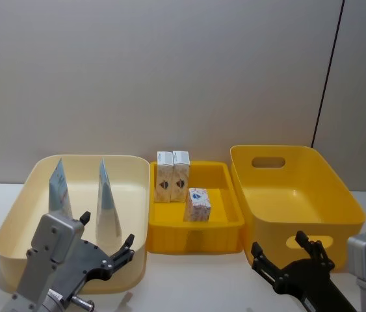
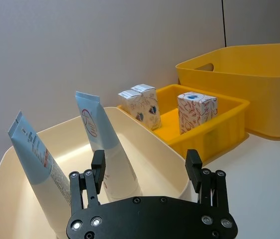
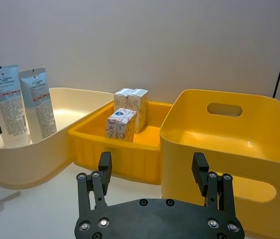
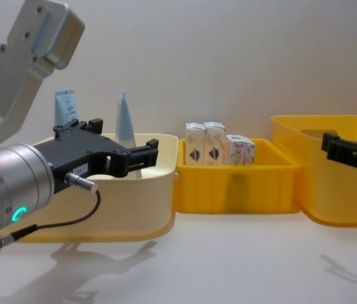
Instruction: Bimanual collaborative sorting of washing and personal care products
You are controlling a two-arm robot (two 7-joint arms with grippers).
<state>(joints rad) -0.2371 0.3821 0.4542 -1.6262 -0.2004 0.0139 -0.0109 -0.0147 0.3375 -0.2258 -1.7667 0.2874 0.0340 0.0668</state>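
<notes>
We found three cartons (image 1: 173,174) standing in the small yellow bin (image 1: 196,229), with the flat-topped tube (image 1: 60,187) and tapering tube (image 1: 107,203) standing in the cream bin (image 1: 13,218) left of it. Left of that bin, the left gripper (image 1: 108,231) hung wide open and empty at the cream bin's near rim. Right of it, the right gripper (image 1: 278,244) gaped wide before the large yellow bin (image 1: 339,201).

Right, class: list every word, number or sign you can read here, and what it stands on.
Nothing reads clearly.
Left tube, right tube: dark print, too small to read.
Front carton, back-left carton, back-right carton: red-and-blue emblem, lettering too small.
</notes>
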